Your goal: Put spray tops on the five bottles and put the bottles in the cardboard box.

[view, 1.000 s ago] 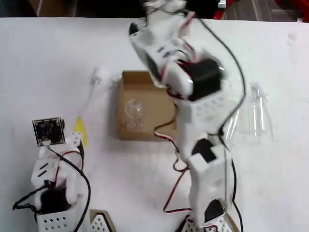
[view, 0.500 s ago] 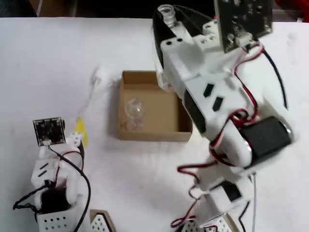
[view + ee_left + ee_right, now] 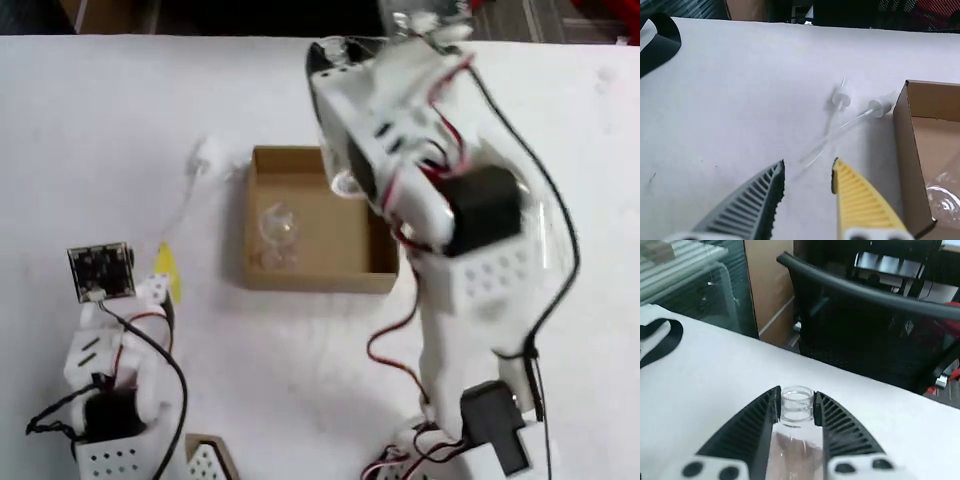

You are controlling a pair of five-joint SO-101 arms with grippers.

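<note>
Ahead of the empty, spread left claw lie two spray tops, beside the box with one bottle inside. The right claw squeezes a clear bottle by its neck.

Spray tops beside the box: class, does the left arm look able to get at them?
Probably yes: the left gripper, open, points at the spray tops with only table between them.

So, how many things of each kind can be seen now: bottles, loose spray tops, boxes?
Bottles: at least 3, the held bottle, the boxed bottle and one on the table partly behind the right arm
Loose spray tops: 2, first spray top, second spray top
Cardboard box: 1
Total: at least 6
</note>
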